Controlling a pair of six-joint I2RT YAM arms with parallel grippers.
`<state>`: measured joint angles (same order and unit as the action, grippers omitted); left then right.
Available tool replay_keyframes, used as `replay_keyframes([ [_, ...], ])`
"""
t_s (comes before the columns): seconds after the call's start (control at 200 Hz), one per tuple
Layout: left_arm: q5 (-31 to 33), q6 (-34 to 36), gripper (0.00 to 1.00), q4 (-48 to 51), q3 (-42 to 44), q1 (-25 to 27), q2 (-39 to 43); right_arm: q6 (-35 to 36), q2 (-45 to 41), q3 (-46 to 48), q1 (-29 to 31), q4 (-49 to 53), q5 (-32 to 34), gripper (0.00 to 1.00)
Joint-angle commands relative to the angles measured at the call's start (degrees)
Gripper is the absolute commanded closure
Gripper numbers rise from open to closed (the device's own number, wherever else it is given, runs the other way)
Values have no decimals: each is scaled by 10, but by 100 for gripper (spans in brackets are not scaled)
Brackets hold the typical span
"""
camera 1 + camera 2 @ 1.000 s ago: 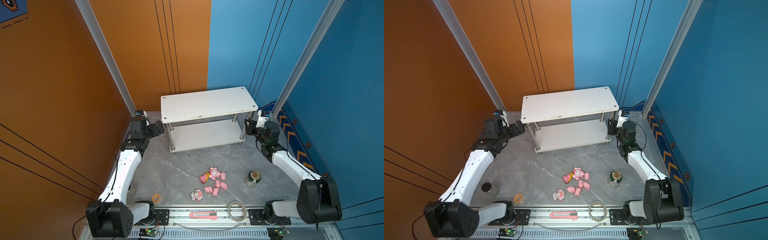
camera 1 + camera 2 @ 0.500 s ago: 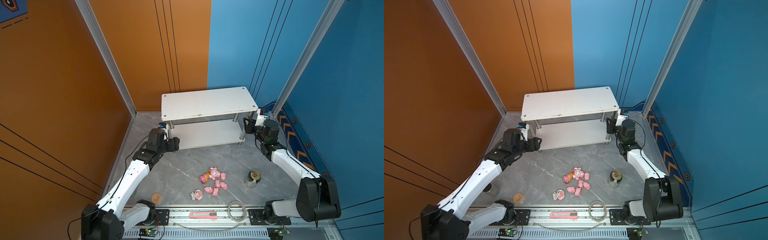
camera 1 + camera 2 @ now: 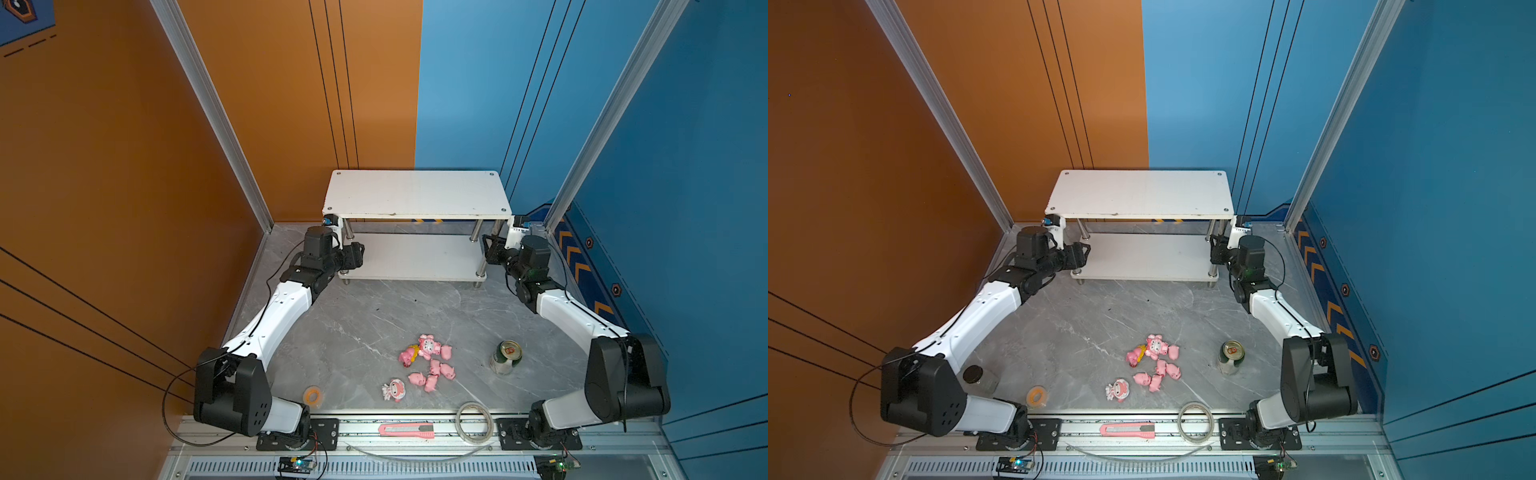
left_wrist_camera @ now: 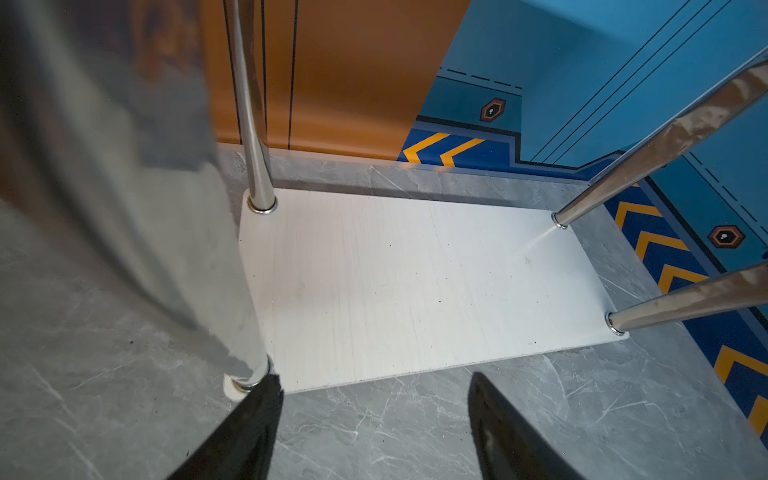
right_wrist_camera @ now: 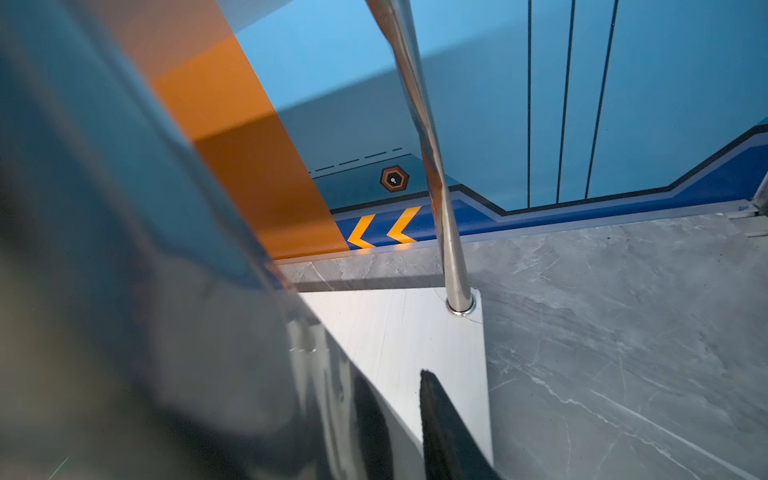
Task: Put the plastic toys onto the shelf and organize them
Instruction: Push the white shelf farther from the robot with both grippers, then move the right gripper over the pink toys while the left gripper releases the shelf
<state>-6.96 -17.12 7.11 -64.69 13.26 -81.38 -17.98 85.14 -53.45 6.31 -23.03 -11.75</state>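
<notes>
Standing on the grey bench against orange and blue walls, the shelf sits between both hands; toys lie in front of them. The left hand gapes beside a leg; the right hand has an unclear grip.

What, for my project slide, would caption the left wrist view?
Left gripper, jaws apart, facing the bare lower tier of the shelf, chrome legs at its corners.

A grey marble tabletop carries a white shelf at the back; plastic toys, a green can and a tape roll lie nearer.
</notes>
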Motion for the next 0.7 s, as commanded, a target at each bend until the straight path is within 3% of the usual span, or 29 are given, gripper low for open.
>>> replay_keyframes([
  [0.0, -3, 19, 25, 1, 8, 6, 18, 9, 13, -34, -7, 11, -7, 63],
  [0.13, -13, 7, 25, 0, 8, -8, 18, 2, 10, -39, -6, 19, -22, 63],
  [0.34, 21, 6, 24, 20, 19, 30, 52, -6, -81, 22, 5, 51, -2, 61],
  [0.551, 92, -22, 15, 55, 108, 79, 147, 1, -223, 100, 50, 181, 71, 58],
  [0.611, 110, -32, 1, 61, 137, 90, 178, -1, -264, 123, 75, 225, 106, 57],
  [0.696, 130, -45, 2, 44, 195, 105, 229, -7, -319, 155, 122, 297, 158, 54],
])
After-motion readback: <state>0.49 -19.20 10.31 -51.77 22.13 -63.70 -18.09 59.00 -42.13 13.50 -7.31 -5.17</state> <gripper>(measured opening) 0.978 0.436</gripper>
